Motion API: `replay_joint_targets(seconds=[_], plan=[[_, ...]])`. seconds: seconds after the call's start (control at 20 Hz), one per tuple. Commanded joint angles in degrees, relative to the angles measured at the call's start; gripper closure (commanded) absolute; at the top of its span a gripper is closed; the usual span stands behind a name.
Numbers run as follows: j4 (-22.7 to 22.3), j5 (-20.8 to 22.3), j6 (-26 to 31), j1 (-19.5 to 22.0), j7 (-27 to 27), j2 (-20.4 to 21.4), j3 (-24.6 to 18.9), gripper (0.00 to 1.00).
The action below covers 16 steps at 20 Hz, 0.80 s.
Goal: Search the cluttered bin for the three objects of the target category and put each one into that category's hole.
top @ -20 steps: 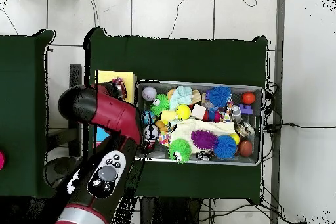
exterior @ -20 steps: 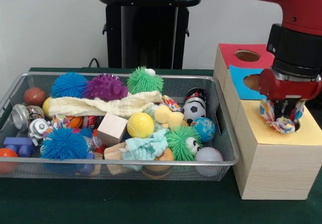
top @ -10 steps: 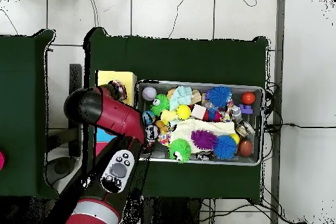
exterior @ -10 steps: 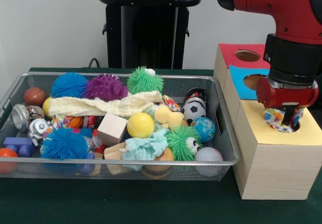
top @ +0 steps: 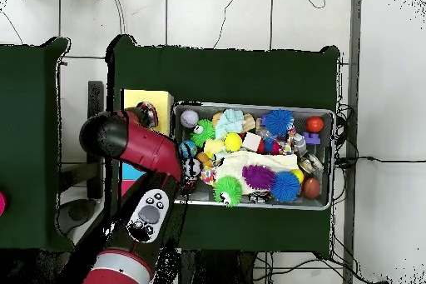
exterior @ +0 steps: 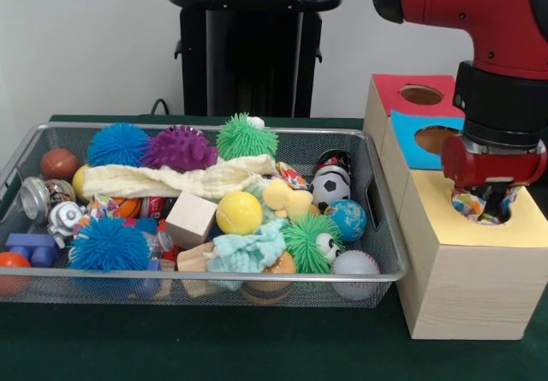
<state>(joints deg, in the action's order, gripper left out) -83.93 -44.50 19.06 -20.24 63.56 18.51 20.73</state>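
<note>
Lower now than 1 s ago, my tool (exterior: 490,203) sits in the yellow box's hole (exterior: 482,214), closed on the patterned cloth (exterior: 469,205); I'd release only once it's fully inside.

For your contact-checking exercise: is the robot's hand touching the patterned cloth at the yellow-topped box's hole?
Touching. The front view shows the hand lowered into the yellow box's hole, with the patterned cloth bunched directly against it.

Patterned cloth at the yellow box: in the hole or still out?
Partly in. The patterned cloth bunches at the rim of the yellow box's hole, under the gripper.
</note>
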Motion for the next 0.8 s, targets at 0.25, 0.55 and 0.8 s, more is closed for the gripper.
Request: replay_joint_targets(seconds=[0.25, 0.55, 0.8], plan=[[4.8, 0.8, 0.1, -1.1, 18.1, -9.0, -4.0, 1.00], [14.3, 0.0, 5.1, -2.6, 22.5, -16.1, 3.1, 1.00], [17.4, 0.2, 7.7, -2.7, 24.3, -18.5, 5.7, 1.00]])
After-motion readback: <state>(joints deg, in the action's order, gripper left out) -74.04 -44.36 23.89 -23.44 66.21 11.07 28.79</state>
